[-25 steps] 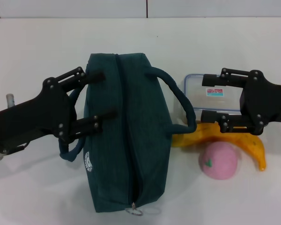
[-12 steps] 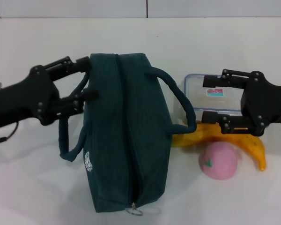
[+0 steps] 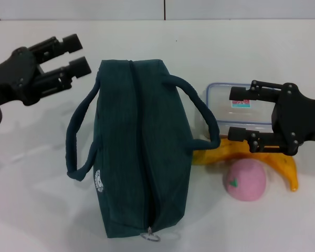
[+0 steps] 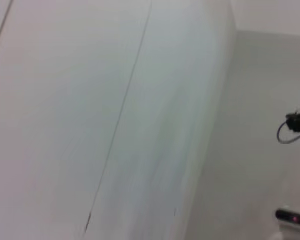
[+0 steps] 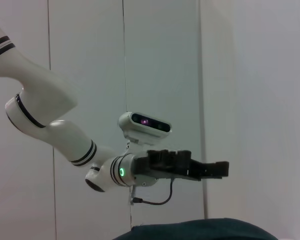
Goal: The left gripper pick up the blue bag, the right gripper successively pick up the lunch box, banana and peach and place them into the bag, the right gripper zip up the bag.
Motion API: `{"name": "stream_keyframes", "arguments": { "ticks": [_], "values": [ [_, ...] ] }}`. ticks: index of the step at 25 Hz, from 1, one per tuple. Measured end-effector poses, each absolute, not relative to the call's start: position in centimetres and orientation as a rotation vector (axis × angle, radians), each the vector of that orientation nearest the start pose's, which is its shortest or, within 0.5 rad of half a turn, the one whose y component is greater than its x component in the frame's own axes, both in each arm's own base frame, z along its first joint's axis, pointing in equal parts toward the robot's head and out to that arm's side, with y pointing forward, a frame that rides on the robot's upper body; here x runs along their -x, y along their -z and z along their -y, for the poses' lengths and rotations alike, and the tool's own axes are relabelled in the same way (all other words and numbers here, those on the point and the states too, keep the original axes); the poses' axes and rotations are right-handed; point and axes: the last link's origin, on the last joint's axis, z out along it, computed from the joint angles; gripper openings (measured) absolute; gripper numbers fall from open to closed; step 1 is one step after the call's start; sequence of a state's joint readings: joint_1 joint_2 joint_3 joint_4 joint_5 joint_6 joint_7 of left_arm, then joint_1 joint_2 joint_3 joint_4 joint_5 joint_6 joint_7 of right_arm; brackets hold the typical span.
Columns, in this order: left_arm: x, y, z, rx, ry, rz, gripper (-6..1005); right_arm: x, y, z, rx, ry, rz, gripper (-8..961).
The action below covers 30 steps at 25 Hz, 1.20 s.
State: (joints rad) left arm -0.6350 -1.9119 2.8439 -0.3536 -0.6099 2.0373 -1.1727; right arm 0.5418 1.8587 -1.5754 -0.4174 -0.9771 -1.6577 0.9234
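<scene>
The blue bag [image 3: 136, 147] lies on the white table, its zipper line running down the middle to a metal ring pull [image 3: 150, 236]. One handle [image 3: 76, 136] droops on its left side. The other handle [image 3: 205, 113] arches toward the lunch box [image 3: 220, 105]. My left gripper [image 3: 77, 52] hovers open and empty, up and to the left of the bag; the right wrist view shows it [image 5: 222, 169] side-on above the bag's top [image 5: 205, 230]. My right gripper [image 3: 240, 113] is open above the lunch box. The banana [image 3: 286, 168] and the peach [image 3: 245, 180] lie in front of that box.
The table [image 3: 37, 199] is white, with a pale wall behind it. The left wrist view shows wall panels, a cable loop [image 4: 291, 131] and part of the other arm's camera.
My left gripper has pulled away from the bag's left handle, going up and to the back left, and that handle now hangs loose. The right gripper drifted slightly right.
</scene>
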Motion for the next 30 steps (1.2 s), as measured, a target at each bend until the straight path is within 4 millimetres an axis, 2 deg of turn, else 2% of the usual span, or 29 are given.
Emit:
{"name": "stream_keyframes", "arguments": {
  "ticks": [11,17,30],
  "values": [
    [28.1,-7.7,-29.7,2.607,1.203,0.657,674,-22.5,-1.1,-31.4,2.778,-1.126,-0.018,725],
    [28.1,-6.8,-29.5,2.689,1.140,0.744,665,-22.6,-1.0,-31.3,2.771,-1.120,0.002,725],
    [27.2,-6.1,-30.0,2.681,1.200,0.906,647,-22.7,-1.0,-31.2,2.766,-1.113,0.017,724]
  ]
}}
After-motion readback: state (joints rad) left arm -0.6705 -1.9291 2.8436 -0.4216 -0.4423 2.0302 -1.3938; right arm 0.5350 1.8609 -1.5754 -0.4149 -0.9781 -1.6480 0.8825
